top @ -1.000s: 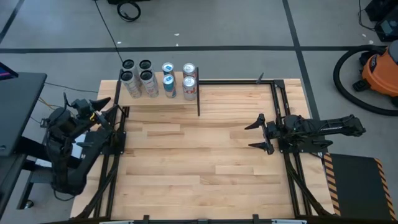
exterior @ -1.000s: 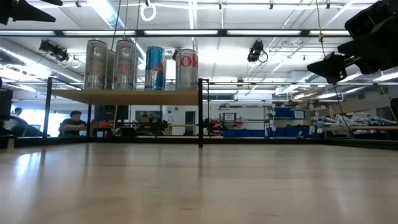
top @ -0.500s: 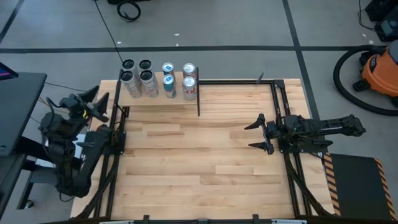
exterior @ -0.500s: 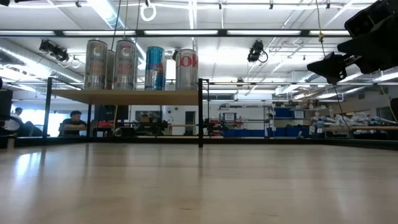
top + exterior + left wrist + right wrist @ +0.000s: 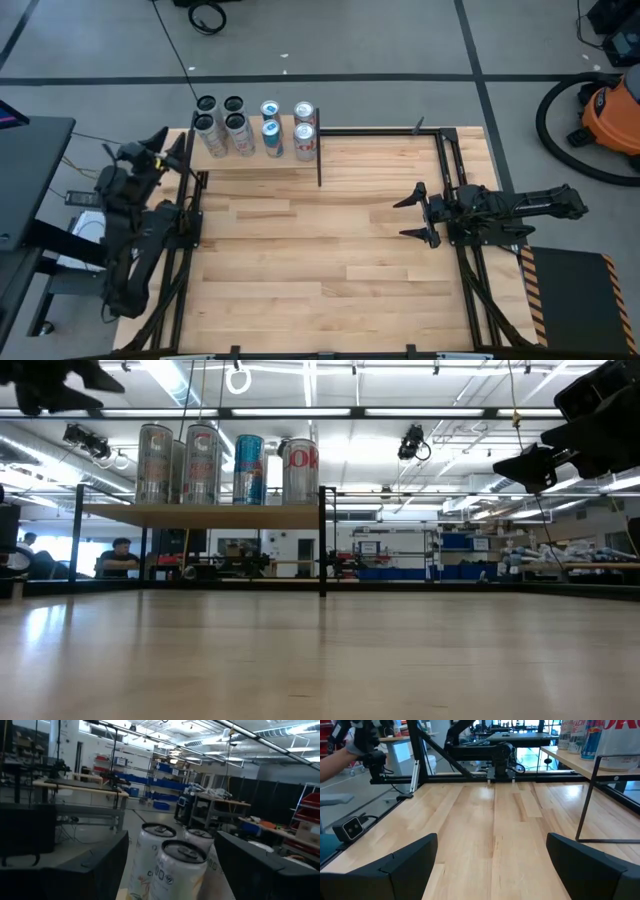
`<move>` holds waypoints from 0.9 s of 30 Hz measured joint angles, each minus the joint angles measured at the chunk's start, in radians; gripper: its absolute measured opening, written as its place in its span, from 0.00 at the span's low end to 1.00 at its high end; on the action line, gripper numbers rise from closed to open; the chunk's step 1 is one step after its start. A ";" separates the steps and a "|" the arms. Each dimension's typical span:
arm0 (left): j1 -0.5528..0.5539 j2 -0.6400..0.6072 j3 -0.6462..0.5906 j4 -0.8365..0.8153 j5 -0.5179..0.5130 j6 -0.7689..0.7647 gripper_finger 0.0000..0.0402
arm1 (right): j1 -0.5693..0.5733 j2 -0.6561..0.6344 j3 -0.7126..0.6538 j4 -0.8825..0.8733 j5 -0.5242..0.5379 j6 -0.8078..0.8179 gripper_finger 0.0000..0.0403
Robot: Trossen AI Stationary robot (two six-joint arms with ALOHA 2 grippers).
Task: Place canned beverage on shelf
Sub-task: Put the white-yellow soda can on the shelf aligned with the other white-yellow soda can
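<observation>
Several beverage cans [image 5: 238, 128] stand upright on their bases on the shelf [image 5: 255, 162], a pale-wood panel with black rods at the table's far left. In the low view the cans [image 5: 200, 463] stand in a row on the raised shelf [image 5: 200, 515]. My left gripper [image 5: 170, 142] is open and empty at the shelf's left end, level with the cans. Its wrist view looks at the nearest cans [image 5: 177, 870] between its fingers [image 5: 85, 870]. My right gripper [image 5: 408, 212] is open and empty above the table's right half, pointing left.
The shelf's black front post [image 5: 319, 160] stands on the tabletop [image 5: 320, 260]. Black frame rails [image 5: 450, 170] run along the table's sides. An orange vacuum [image 5: 610, 115] stands on the floor at the far right. A person [image 5: 118, 556] sits in the room beyond the table.
My left gripper has swung toward the table's far edge, up to the shelf's left end, and has turned toward the cans. It has stayed open. The cans and my right arm have kept still.
</observation>
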 joint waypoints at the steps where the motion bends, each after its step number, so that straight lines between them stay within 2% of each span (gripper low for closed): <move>1: -0.001 0.000 -0.024 0.022 0.001 -0.003 0.74 | 0.000 0.000 0.000 0.000 0.000 0.000 0.95; 7: -0.031 0.000 -0.170 0.131 0.003 -0.018 0.74 | 0.000 0.000 0.000 0.000 0.002 -0.006 0.95; 19: -0.168 0.000 -0.479 0.488 0.000 -0.048 0.74 | 0.000 0.000 0.000 0.000 0.003 -0.008 0.95; 23: -0.209 -0.001 -0.531 0.564 -0.005 -0.028 0.74 | 0.000 0.000 0.000 0.000 0.003 -0.007 0.95; 27: -0.245 -0.001 -0.531 0.559 -0.007 0.015 0.74 | 0.000 0.000 0.000 0.000 0.003 -0.008 0.95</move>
